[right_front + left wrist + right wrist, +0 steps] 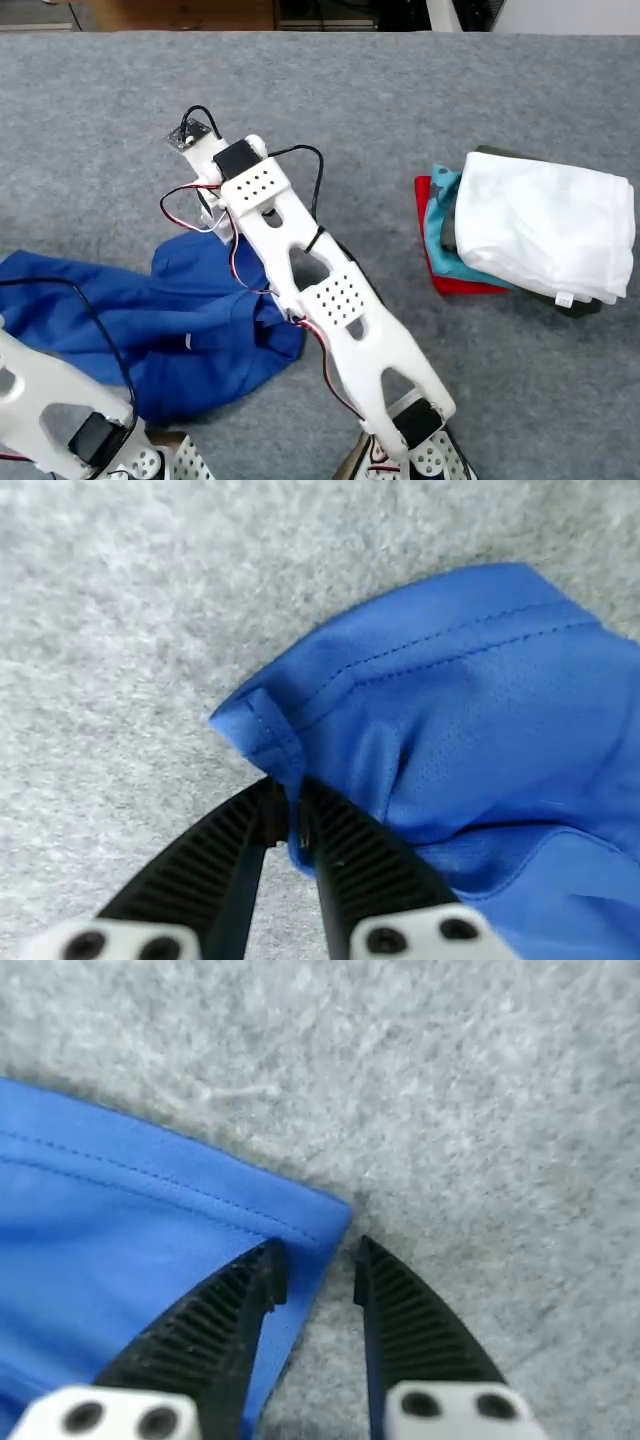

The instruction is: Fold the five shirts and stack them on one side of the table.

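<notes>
A crumpled blue shirt (pixel 150 330) lies on the grey table at the left. My left gripper (pixel 290 825) is shut on a hemmed corner of the blue shirt (pixel 440 720), with the cloth pinched between its black fingers. The left arm (pixel 50 400) stands at the near left edge. My right gripper (pixel 315 1260) is open and low over another corner of the blue shirt (pixel 120 1230); one finger is over the cloth, the other over bare table. The right arm (pixel 300 260) stretches from the near edge to the shirt's far corner.
At the right side of the table sits a stack of folded shirts: a white one (pixel 545 225) on top, with a dark one, a teal one (pixel 440 235) and a red one (pixel 460 285) under it. Grey felt (pixel 400 90) covers the table.
</notes>
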`<act>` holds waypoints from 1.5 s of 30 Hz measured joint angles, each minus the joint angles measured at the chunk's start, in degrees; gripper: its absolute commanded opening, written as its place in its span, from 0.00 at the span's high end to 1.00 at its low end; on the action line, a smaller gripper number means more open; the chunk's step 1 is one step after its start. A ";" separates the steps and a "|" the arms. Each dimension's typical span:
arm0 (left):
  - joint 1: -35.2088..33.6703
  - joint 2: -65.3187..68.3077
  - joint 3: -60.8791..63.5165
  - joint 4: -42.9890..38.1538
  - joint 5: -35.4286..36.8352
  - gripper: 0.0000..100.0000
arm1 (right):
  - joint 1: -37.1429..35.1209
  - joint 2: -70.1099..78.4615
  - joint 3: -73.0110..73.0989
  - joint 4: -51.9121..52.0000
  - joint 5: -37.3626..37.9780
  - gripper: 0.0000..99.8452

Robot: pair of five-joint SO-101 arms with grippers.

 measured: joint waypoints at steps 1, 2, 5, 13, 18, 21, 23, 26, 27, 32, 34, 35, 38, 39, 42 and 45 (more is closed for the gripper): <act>0.00 0.00 0.00 0.00 0.00 0.98 | -0.18 0.00 0.00 0.09 0.97 0.87; 0.00 0.00 0.00 0.00 0.00 0.98 | -0.53 0.00 0.00 0.09 1.93 0.87; 0.00 0.00 0.00 0.00 0.00 0.98 | -2.46 0.00 0.00 0.09 5.01 0.87; 0.00 0.00 0.09 0.00 0.00 0.98 | -3.16 0.00 0.00 -1.76 6.33 0.87; 0.00 0.00 0.09 0.00 0.00 0.98 | -3.16 0.00 0.00 -0.53 6.33 0.88; 0.00 0.00 0.09 0.00 0.00 0.98 | -3.16 0.00 0.00 -0.53 6.33 0.95; 0.00 0.00 0.09 0.00 0.00 0.98 | -3.16 0.00 0.00 -0.18 6.33 1.00; 0.00 0.00 0.09 0.00 0.09 0.98 | -3.16 0.00 0.00 -0.18 6.33 1.00; 0.00 0.00 0.53 0.00 0.35 0.98 | -3.16 0.00 0.00 -0.18 6.33 1.00; 0.00 -0.62 2.20 0.00 1.14 0.98 | -3.16 0.00 0.00 -1.58 3.60 1.00; 0.00 -2.29 2.64 0.00 1.14 0.98 | -2.29 0.00 0.00 -2.37 1.67 1.00; 0.00 -3.34 2.64 0.00 1.14 0.98 | -1.32 0.00 0.00 -2.46 1.23 1.00; 0.00 -6.24 2.64 0.00 1.14 0.98 | 2.37 0.09 -2.37 -1.49 0.70 1.00; 0.00 -7.03 2.64 0.00 1.14 0.98 | 3.87 0.09 -3.87 -0.70 0.62 1.00; 1.05 -8.88 2.73 0.00 1.23 0.98 | 8.00 0.09 -9.23 0.79 0.62 1.00; 2.29 -9.58 2.73 0.00 1.41 0.98 | 9.85 1.05 -13.10 1.14 0.62 1.00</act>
